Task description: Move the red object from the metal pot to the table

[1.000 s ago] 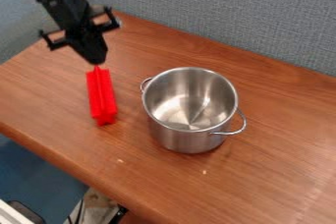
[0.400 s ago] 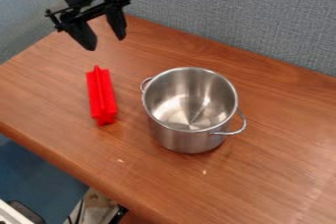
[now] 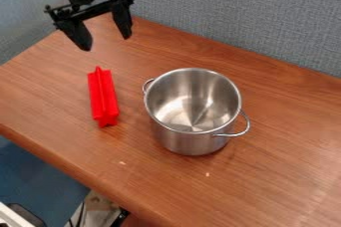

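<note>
1. On the worktop (image 3: 286, 186), left of the pot (image 3: 196, 112), the red bar (image 3: 103, 98) lies flat on the wood with nothing touching it.
2. A second ago the end effector (image 3: 94, 27) was just beyond the bar's far end with its fingers closed together; now it hangs well above and behind the bar, empty, with its two fingers spread wide.
3. Over that second the bar has kept the same spot and the same heading, long side running roughly toward the camera, just beside the pot but apart from it.
4. The pot shows only its bare shiny bottom and walls; nothing red is inside it.
5. My reading is that the release has happened and the bar stayed put when the fingers let go, so the task's aim looks met: the red thing is out of the pot and resting on the worktop.
6. What seems left is only for the arm to clear away; the bar is low and flat, so it is unlikely to roll or tip where it lies.
7. One small risk is the bar's nearness to the pot's side handle (image 3: 144, 89), should either be nudged.
</note>
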Controlling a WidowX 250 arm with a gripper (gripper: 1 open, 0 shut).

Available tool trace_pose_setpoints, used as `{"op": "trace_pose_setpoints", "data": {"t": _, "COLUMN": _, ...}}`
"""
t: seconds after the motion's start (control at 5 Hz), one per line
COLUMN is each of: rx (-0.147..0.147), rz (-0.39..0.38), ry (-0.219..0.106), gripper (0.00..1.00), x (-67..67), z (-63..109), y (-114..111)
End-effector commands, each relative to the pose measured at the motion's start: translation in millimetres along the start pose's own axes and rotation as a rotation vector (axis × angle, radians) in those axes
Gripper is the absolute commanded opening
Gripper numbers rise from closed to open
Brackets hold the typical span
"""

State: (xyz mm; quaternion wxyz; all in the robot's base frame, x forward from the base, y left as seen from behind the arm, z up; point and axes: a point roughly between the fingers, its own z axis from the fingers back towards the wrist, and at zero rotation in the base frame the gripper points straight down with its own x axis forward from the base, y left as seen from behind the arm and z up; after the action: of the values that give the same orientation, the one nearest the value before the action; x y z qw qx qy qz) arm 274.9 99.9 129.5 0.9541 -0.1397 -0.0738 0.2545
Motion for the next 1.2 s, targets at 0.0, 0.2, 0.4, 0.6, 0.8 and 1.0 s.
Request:
{"op": "trace_pose_setpoints", "data": {"t": 0.0, "rx": 0.032, "rz": -0.147, "ry": -0.017, "gripper": 1.0, "x": -4.4, "z": 21.6, "y": -8.0}}
{"op": "trace_pose_setpoints", "data": {"t": 0.2, "rx": 0.084, "rz": -0.143, "ry": 0.0, "gripper": 1.0, "x": -5.1, "z": -1.9, "y": 9.3}}
{"op": "trace_pose_setpoints", "data": {"t": 0.4, "rx": 0.162, "rz": -0.095, "ry": 0.005, "gripper": 1.0, "x": -4.5, "z": -34.1, "y": 32.1}}
{"op": "trace_pose_setpoints", "data": {"t": 0.6, "rx": 0.217, "rz": -0.067, "ry": -0.009, "gripper": 1.0, "x": -1.7, "z": -33.9, "y": 45.8}}
{"op": "trace_pose_setpoints", "data": {"t": 0.8, "rx": 0.245, "rz": -0.057, "ry": -0.004, "gripper": 1.0, "x": 2.4, "z": -23.2, "y": 54.6}}
{"op": "trace_pose_setpoints", "data": {"t": 1.0, "rx": 0.274, "rz": -0.023, "ry": -0.005, "gripper": 1.0, "x": 7.9, "z": -15.6, "y": 62.6}}
